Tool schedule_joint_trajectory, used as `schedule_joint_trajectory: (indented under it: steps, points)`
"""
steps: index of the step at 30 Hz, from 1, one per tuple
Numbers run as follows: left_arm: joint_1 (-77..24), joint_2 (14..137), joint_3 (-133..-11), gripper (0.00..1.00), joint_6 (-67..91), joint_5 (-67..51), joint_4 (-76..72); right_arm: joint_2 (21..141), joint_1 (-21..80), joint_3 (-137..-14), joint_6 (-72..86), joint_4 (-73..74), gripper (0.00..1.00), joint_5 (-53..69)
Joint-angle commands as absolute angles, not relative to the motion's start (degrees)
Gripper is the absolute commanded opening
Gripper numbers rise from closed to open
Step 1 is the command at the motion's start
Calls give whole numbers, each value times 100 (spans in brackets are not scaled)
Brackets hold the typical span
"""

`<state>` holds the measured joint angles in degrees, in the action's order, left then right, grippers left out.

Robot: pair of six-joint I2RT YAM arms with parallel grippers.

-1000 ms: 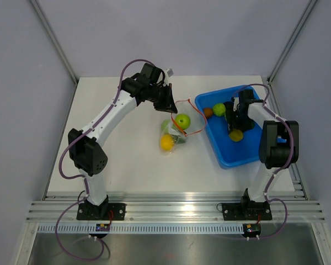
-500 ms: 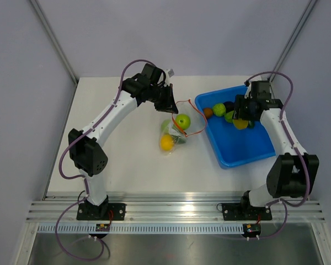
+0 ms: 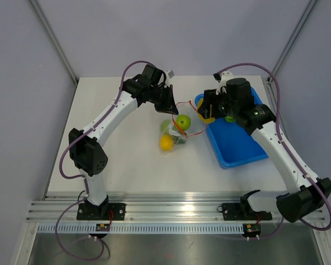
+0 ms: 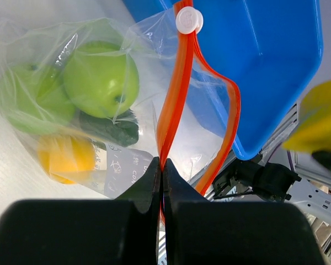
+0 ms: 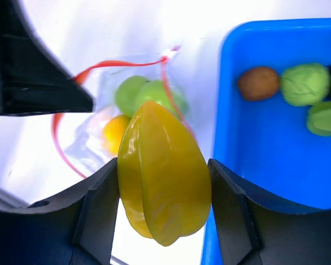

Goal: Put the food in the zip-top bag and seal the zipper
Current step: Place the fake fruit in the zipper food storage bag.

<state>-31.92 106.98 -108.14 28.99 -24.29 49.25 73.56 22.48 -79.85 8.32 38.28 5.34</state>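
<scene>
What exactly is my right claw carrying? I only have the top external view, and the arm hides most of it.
Observer: A yellow ridged starfruit, pinched between both fingers of the right claw.
Operator: Is the left claw actually gripping the bag?
Observer: Yes. The left claw is shut on the zipper where its two orange strips meet. Past that point the strips part, so the mouth of the zip-top bag stands open.
Operator: What food is in the tray?
Observer: The right wrist view shows a brown fruit, a pale green fruit and another green piece in the blue tray.
</scene>
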Motion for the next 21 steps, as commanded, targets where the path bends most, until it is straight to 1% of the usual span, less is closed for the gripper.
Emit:
schedule_joint_trajectory:
  steps: [1,5,6,7,8,9,10,11,16,17,19,21]
  points:
    - [-3217,10345,-10811,0,2918,-2584,4729,7680,2724,-8253,1055,3481,51,571]
    - [-3217,10301,-10811,0,2918,-2566,4746,8147,3119,-8367,1125,3349,51,536]
    - [-3225,10301,-10802,0,2927,-2566,4746,8321,3251,-8385,1134,3340,54,510]
    - [-3226,10301,-10810,0,2918,-2566,4746,8410,3287,-8489,1151,3357,60,492]
    - [-3226,10275,-10802,0,2927,-2566,4755,8498,3331,-8551,1186,3410,69,449]
    - [-3226,10257,-10793,0,2927,-2566,4755,8656,3357,-8639,1195,3488,89,283]
    - [-3226,10257,-10793,0,2927,-2575,4755,8701,3366,-8761,1195,3594,96,177]
    - [-3234,10239,-10793,0,2918,-2575,4764,8710,3366,-8806,1195,3603,99,37]
    - [-3234,10204,-10767,0,2900,-2558,4764,8201,3358,-8500,1169,3314,99,-1070]
    - [-3234,10195,-10758,0,2900,-2558,4764,8104,3331,-8438,1273,3235,100,-1577]
    - [-3234,10204,-10758,0,2900,-2558,4764,7893,3165,-8332,1623,3374,99,-1932]
    - [-3234,10213,-10732,0,2909,-2558,4746,7849,2569,-8297,1984,3629,91,-1986]
